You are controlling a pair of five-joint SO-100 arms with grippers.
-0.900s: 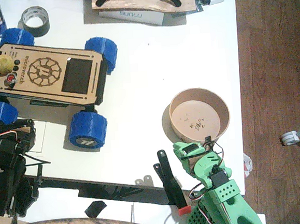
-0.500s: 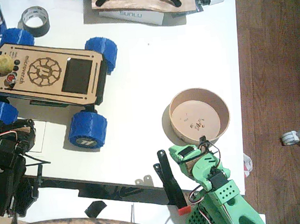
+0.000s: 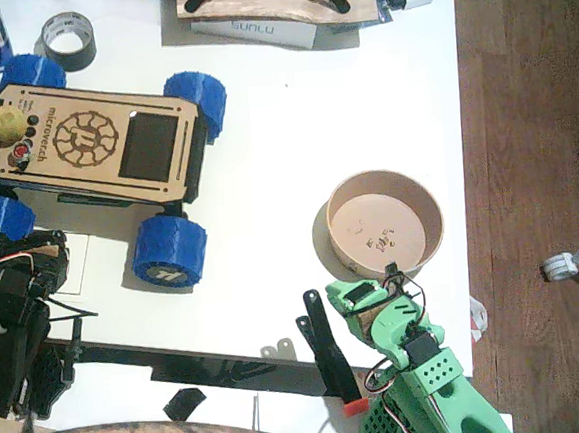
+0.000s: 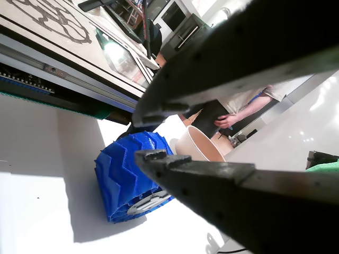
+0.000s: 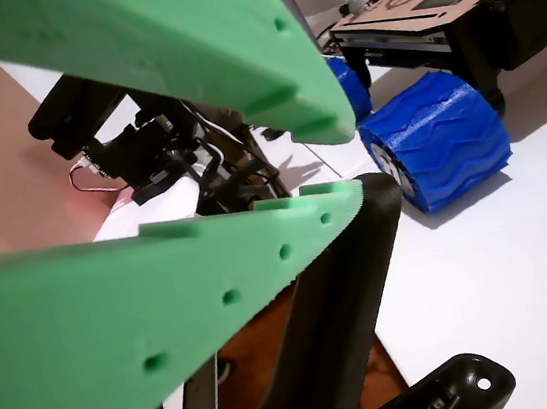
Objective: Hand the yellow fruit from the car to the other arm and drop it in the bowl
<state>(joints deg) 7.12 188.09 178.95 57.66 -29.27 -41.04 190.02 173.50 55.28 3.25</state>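
We counted one roundish yellow fruit (image 3: 6, 121) on one plywood car (image 3: 93, 142), one wooden bowl (image 3: 384, 223); both the left gripper (image 4: 151, 135) and the right gripper (image 5: 348, 159) stood released, empty.

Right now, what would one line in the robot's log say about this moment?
fruit: yellow fruit on car | bowl: empty | left hand: open, empty | right hand: open, empty | handover: not started

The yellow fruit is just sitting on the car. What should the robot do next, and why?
Probably the black left end effector should lift toward the yellow fruit, which sits untouched on the car. Its jaws are open and empty, as are the green right end effector's beside the bowl.
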